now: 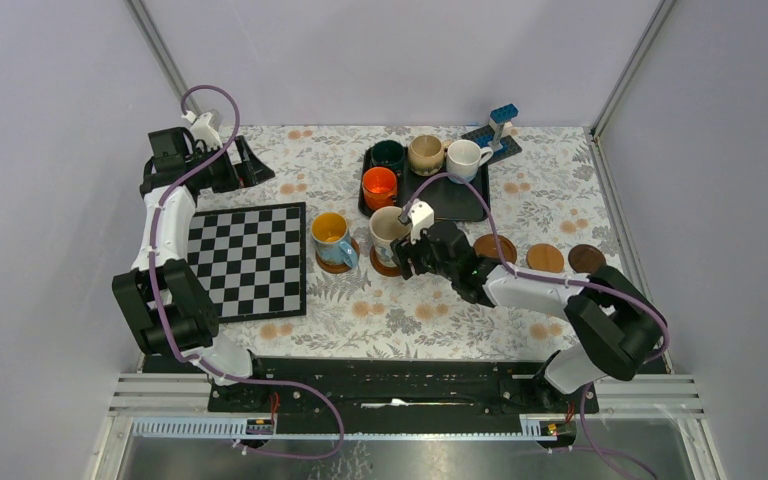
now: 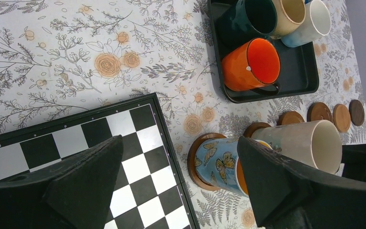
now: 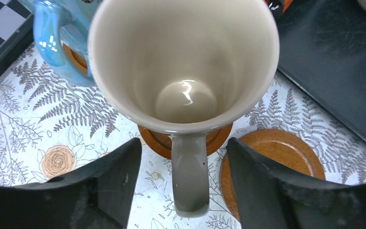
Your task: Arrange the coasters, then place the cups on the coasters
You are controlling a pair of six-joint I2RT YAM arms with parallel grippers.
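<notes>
The right gripper [image 3: 183,152] is open, its jaws standing clear on either side of the handle of the tall cream cup [image 3: 186,71], which sits upright on a coaster [image 3: 155,141] just off the near edge of the black tray [image 1: 460,205]. The blue cup [image 1: 332,238] stands on its own coaster beside it, off the tray's near-left corner, and bare coasters [image 1: 545,258] lie in a row off the near-right corner. The orange cup [image 1: 380,187], dark green cup [image 1: 388,155], beige cup [image 1: 425,153] and white cup [image 1: 463,158] are on the tray, while the left gripper [image 2: 180,142] hangs wide open and empty over the chessboard [image 2: 138,167], left of the tray.
</notes>
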